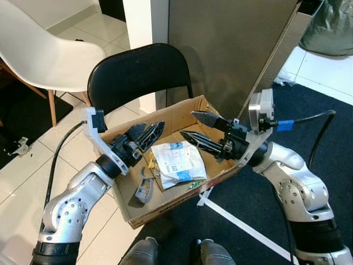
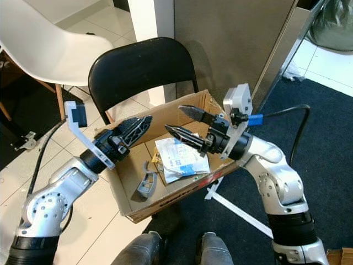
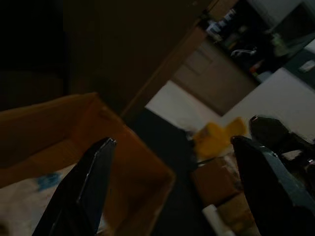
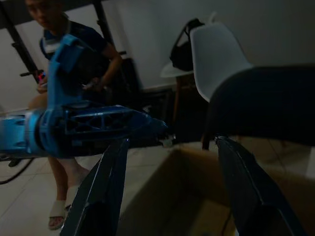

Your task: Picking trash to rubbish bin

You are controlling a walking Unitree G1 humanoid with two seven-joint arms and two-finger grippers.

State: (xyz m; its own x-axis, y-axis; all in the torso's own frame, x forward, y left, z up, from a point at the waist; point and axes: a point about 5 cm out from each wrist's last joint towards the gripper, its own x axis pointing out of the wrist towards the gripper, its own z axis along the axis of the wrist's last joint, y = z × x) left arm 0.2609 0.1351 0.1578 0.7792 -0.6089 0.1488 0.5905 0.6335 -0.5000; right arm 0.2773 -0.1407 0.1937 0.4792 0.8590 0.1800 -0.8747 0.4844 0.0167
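Trash: a white printed plastic wrapper [image 1: 177, 161] lies flat on the floor of the open brown cardboard box [image 1: 212, 109], at frame centre; a grey curved plastic piece [image 1: 145, 189] lies lower left of it, small yellow and green scraps beside them too small to identify.
Box: sits on pale tile floor [image 1: 22, 182], its right corner at the dark blue carpet [image 1: 331, 127] edge, where a white tape line [image 1: 245, 223] runs.
Left gripper [image 1: 148, 134]: over the box's left part, fingers released and apart, nothing between them.
Right gripper [image 1: 199, 128]: over the box's upper right rim, fingers spread, empty.
Hidden: the left wrist view is dark; box wall, wrapper and the room beyond show dimly.
Surroundings: black padded chair [image 1: 140, 72] behind the box, white moulded chair [image 1: 38, 52] upper left, grey metal cabinet [image 1: 237, 49] upper right.
Person: seated, seen dimly in the right wrist view [image 4: 74, 64].
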